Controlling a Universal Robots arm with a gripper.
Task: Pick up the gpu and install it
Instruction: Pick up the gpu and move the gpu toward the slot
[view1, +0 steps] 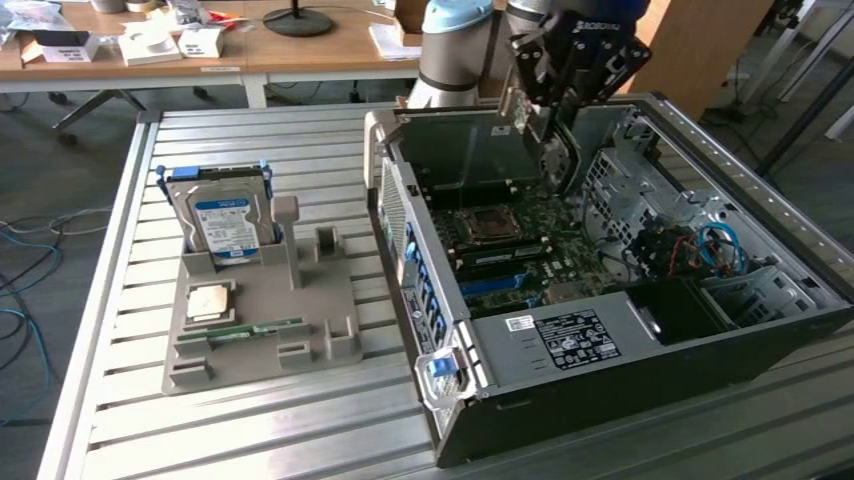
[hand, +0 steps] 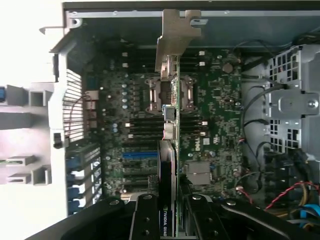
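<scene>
**The gpu is picked up, not yet seated**

The hand is clenched on the gpu, holding it on edge above the open computer case, over the motherboard inside that case. Pickup looks done; the card appears clear of the slots, so seating it remains
</scene>
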